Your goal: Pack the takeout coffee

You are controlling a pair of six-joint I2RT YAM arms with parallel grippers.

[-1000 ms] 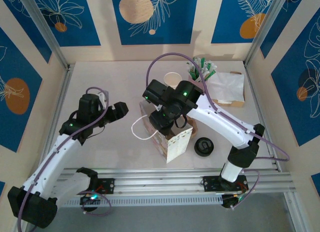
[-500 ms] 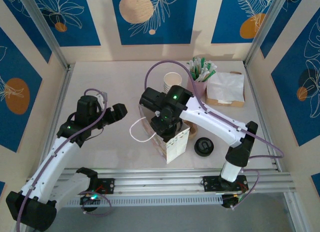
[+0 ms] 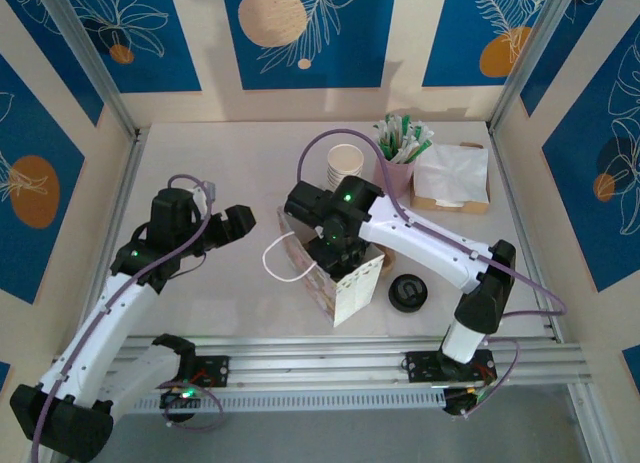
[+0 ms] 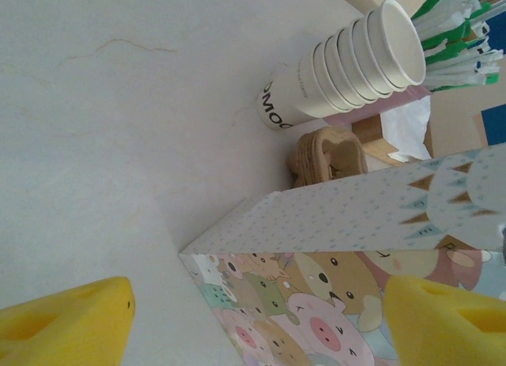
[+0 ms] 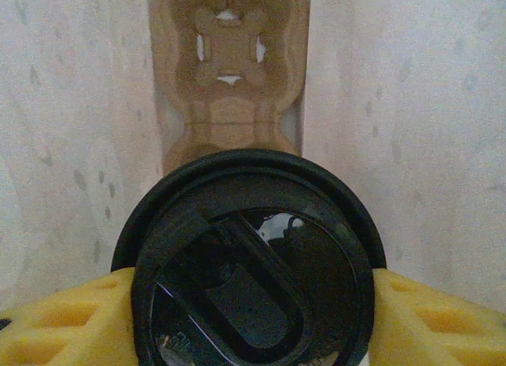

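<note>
Two tools cooperate: right tool [image 5: 251, 322] clamps the lidded cup [image 5: 253, 255] above the carrier [image 5: 229, 73]; left tool [image 4: 257, 322], open, faces the bag [image 4: 332, 216], probably to steady it.

You're looking at a robot test cell dressed as a café counter: aluminium frame rails [image 3: 330, 355], printed blue wall panels [image 3: 340, 53], stacked paper cups [image 3: 345, 161], napkins [image 3: 455, 169].

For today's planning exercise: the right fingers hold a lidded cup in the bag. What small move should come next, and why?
Probably lower the cup straight down. The right fingers grip it between the bag walls, and the carrier lies at the bottom, a socket empty.
</note>
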